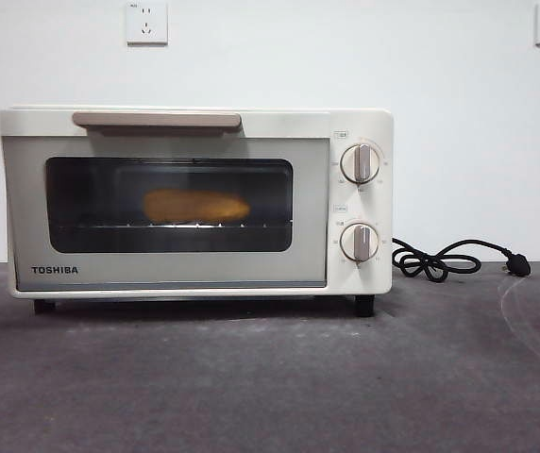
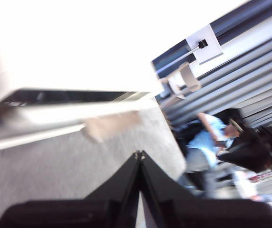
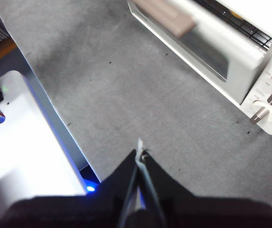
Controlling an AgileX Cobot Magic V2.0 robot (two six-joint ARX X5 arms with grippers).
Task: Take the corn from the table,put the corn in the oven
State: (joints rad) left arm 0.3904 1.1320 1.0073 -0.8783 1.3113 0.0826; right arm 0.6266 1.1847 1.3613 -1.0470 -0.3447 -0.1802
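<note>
The corn [image 1: 196,206] lies on its side on the wire rack [image 1: 171,225] inside the TOSHIBA toaster oven [image 1: 194,201], seen through the partly open glass door [image 1: 169,205]. The oven stands on the grey table [image 1: 270,377], its power cord [image 1: 445,260] coiled beside it. The left gripper [image 2: 139,154] and right gripper [image 3: 139,153] each have their jaws pressed together, holding nothing, the left one by the oven's handle, the right one away from the oven.

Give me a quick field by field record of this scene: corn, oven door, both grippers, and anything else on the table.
corn: glossy yellow-orange toy corn cob, lying on the wire rack inside the oven
oven: cream-white TOSHIBA toaster oven, dark glass door partly open
left gripper: jaws shut, empty, by the oven's handle
right gripper: jaws shut, empty, above the dark grey table
other: black power cord beside the oven
</note>
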